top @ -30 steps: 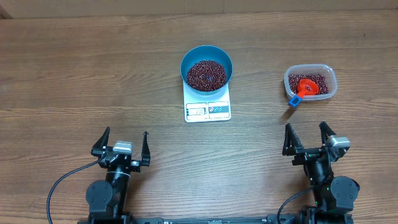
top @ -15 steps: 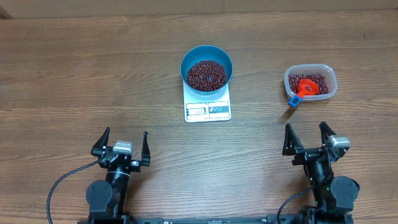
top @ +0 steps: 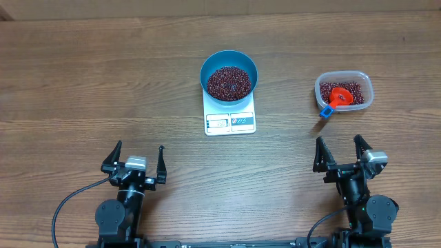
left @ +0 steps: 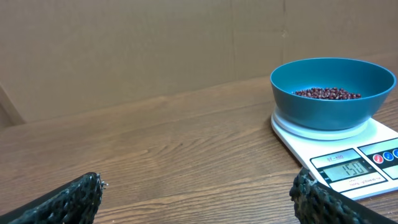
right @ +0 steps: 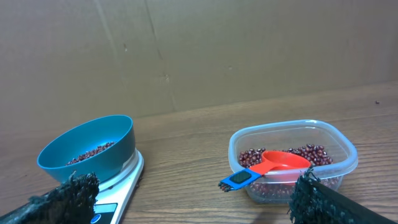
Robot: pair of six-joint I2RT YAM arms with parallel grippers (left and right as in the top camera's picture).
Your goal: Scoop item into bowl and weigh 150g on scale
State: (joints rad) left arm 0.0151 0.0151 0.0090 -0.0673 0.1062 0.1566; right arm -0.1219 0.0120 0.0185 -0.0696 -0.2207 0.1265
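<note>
Two grippers are seen, both with jaws spread wide and nothing held: the left gripper (top: 139,147) and the right gripper (top: 337,140) are parked at the near edge of the table (top: 83,83), well apart from everything. One blue bowl (top: 207,65) is set on one white scale (top: 231,122), whose display (left: 352,168) is read as 150. Beans (top: 229,81) are found in two lots: one in the bowl, one in a single clear tub (top: 364,77) to the right. One red scoop (top: 337,96) is laid in the tub, its blue handle over the rim.
</note>
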